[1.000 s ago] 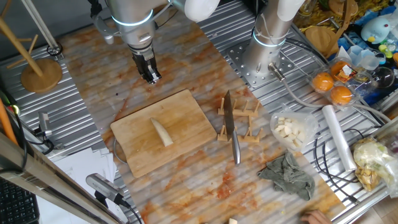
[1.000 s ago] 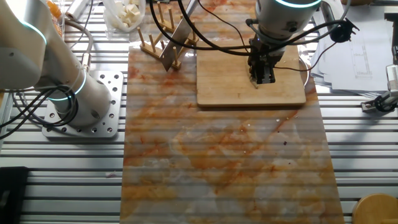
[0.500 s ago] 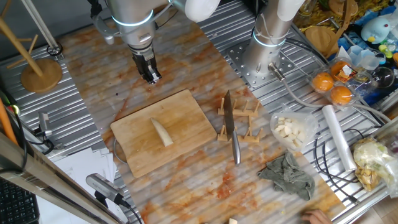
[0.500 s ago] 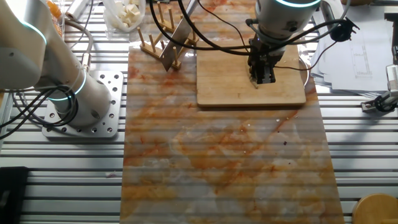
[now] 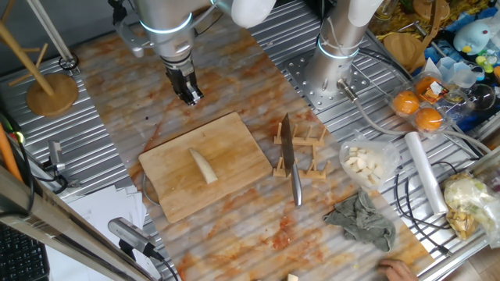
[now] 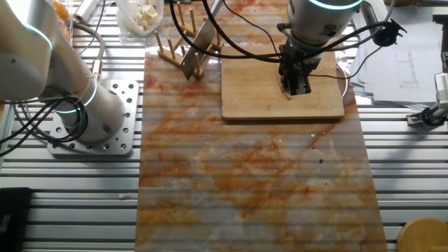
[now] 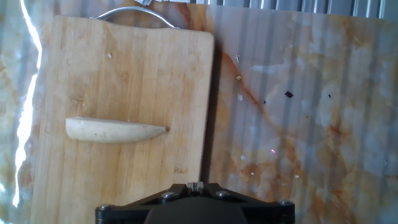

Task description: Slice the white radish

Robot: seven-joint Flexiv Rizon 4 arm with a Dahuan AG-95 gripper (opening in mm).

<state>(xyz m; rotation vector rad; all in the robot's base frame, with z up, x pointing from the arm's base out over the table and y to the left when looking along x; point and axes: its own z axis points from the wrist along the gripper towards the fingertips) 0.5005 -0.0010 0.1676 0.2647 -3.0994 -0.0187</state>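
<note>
The white radish [image 5: 203, 165], a pale tapered strip, lies whole on the wooden cutting board [image 5: 234, 144]. In the hand view the radish [image 7: 115, 130] lies crosswise on the board [image 7: 124, 68], its thin tip pointing right. My gripper [image 5: 190, 97] hangs over the stained mat just past the board's far corner, fingers together and empty. From the other side the gripper [image 6: 294, 87] stands in front of the board [image 6: 245, 98] and hides the radish. The hand view shows the gripper [image 7: 196, 185] shut at the bottom edge. A knife [image 5: 289, 156] rests in a small wooden rack.
A plastic bag of pale cubes [image 5: 367, 164], a grey cloth [image 5: 361, 218] and a white roll [image 5: 424, 172] lie at the right. Oranges [image 5: 418, 109] sit behind them. A second arm's base [image 5: 328, 78] stands at the back. A wooden stand [image 5: 51, 94] is at the left.
</note>
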